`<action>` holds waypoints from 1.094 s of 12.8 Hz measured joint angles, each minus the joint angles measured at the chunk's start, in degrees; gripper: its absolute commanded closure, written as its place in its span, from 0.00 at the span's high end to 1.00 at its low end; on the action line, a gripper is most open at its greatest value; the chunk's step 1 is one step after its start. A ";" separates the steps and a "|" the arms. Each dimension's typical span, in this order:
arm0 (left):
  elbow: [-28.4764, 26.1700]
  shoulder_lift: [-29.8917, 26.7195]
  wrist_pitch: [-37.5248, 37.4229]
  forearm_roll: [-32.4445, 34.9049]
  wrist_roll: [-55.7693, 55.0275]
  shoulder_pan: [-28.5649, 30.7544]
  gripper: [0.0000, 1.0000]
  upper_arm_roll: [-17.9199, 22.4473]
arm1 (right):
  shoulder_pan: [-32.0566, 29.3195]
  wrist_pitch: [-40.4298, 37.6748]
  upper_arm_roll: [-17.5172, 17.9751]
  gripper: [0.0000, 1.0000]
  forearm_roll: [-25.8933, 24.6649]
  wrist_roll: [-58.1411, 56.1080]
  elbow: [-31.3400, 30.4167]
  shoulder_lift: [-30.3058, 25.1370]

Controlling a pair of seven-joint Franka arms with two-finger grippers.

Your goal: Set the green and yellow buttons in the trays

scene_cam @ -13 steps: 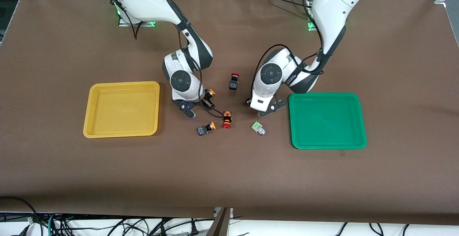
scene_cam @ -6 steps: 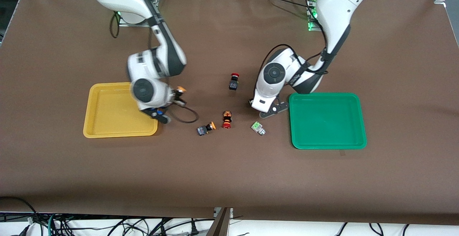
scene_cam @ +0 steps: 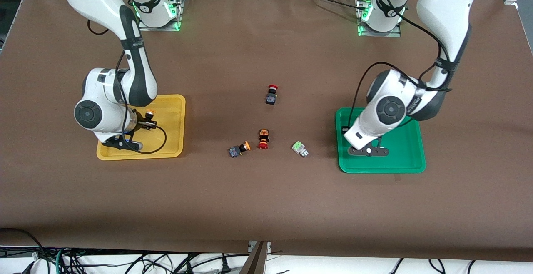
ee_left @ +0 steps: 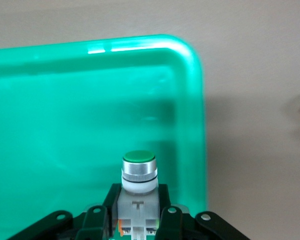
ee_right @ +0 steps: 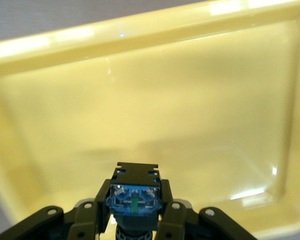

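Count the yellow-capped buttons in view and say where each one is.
2. One yellow button is held by the right gripper over the yellow tray. The other yellow button lies on the table beside a red-capped switch. None seems hidden.

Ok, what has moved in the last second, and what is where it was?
Both arms swung out from the table's middle. The right gripper carried its yellow button over the yellow tray; the left gripper carried its green button over the green tray. Jaws stay shut on both. The four switches left on the table lie unmoved.

both hands [ee_left: 138,220] [ee_right: 134,220] apparently clamped, raised
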 measured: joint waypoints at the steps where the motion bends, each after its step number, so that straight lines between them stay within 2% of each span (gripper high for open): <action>1: -0.52 0.05 0.08 0.00 3.19 0.32 0.11 0.90 | -0.94 2.30 -0.04 0.22 0.00 -2.92 -1.15 0.74; 2: -1.10 0.16 0.43 0.00 5.27 0.90 0.51 1.35 | -2.16 3.77 -0.09 0.23 0.00 -5.94 -1.47 1.39; 3: -1.72 0.33 1.14 0.00 6.25 1.34 0.92 1.54 | -3.42 5.02 -0.12 0.40 0.00 -8.82 -1.47 1.83; 4: -2.03 0.63 1.73 0.00 6.44 1.48 1.00 1.57 | -4.47 5.95 -0.14 0.83 0.00 -10.99 -1.46 2.01; 5: -2.02 0.90 2.14 -0.24 6.43 1.47 1.00 1.50 | -5.29 6.33 -0.15 0.89 0.00 -11.92 -1.43 2.02; 6: -1.84 0.95 2.59 -1.93 5.91 1.46 1.00 1.32 | -5.63 6.39 -0.13 0.91 0.09 -11.88 -1.25 2.02; 8: 0.05 0.94 2.91 -10.18 1.84 1.05 1.00 0.69 | -5.44 4.50 0.71 0.93 0.75 -7.43 0.35 1.88; 11: 5.17 2.80 4.17 -13.17 -17.26 -2.96 1.00 -0.23 | -4.39 -5.73 3.94 0.93 1.73 6.91 8.51 1.60; 14: 7.44 7.62 13.10 -12.04 -32.69 -7.44 1.00 -0.93 | -4.03 -8.94 8.48 0.93 7.36 22.84 15.62 2.10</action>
